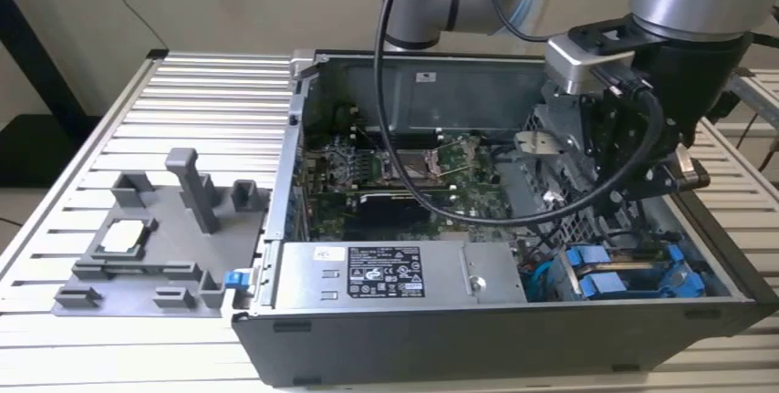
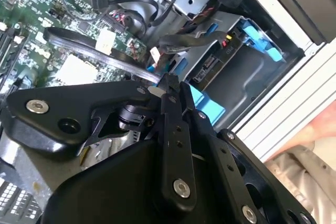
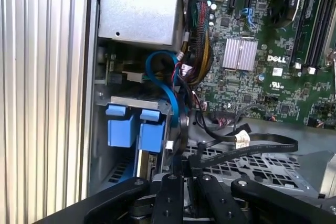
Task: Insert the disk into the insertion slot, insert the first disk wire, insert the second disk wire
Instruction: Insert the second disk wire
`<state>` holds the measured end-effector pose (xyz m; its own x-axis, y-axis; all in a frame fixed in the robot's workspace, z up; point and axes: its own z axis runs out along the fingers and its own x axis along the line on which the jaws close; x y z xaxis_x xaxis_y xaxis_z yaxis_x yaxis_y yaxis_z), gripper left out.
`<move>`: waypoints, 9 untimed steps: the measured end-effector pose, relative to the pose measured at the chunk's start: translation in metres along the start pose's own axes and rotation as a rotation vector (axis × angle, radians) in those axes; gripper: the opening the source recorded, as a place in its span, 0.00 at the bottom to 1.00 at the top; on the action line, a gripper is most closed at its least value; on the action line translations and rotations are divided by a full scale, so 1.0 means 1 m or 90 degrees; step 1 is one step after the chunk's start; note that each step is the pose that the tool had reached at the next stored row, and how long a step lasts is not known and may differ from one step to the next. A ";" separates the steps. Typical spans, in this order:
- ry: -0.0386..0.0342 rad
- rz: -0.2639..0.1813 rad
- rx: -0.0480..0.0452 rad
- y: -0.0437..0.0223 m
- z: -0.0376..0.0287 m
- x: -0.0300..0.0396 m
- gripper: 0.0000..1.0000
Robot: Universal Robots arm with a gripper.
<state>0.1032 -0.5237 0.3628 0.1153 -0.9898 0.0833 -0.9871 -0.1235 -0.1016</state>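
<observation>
Standing on a ribbed metal counter (image 1: 182, 83), the open computer case (image 1: 487, 347) surrounds the gripper (image 3: 184, 167), pinched on a black wire (image 3: 183, 129).

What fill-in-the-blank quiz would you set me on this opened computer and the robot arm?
The flat silver-grey hard drive sits framed in clip-tab plastic coloured bright ___. The black metal robot gripper reaches into the grey case of an opened desktop ___. The grey power-supply box wears a black-and-white ___.
Missing words: blue; computer; label.
</observation>
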 end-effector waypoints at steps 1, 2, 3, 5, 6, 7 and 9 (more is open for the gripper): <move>-0.0001 0.000 -0.0005 -0.0010 0.0003 0.0022 0.16; -0.0001 0.000 -0.0010 -0.0021 0.0007 0.0046 0.16; -0.0001 0.000 -0.0015 -0.0030 0.0010 0.0069 0.16; -0.0003 0.000 -0.0024 -0.0048 0.0018 0.0113 0.16; -0.0003 0.000 -0.0029 -0.0057 0.0021 0.0137 0.16; -0.0004 0.000 -0.0034 -0.0067 0.0024 0.0160 0.16; -0.0005 0.000 -0.0044 -0.0085 0.0030 0.0204 0.16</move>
<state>0.1143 -0.5431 0.3624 0.1158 -0.9898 0.0826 -0.9878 -0.1234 -0.0947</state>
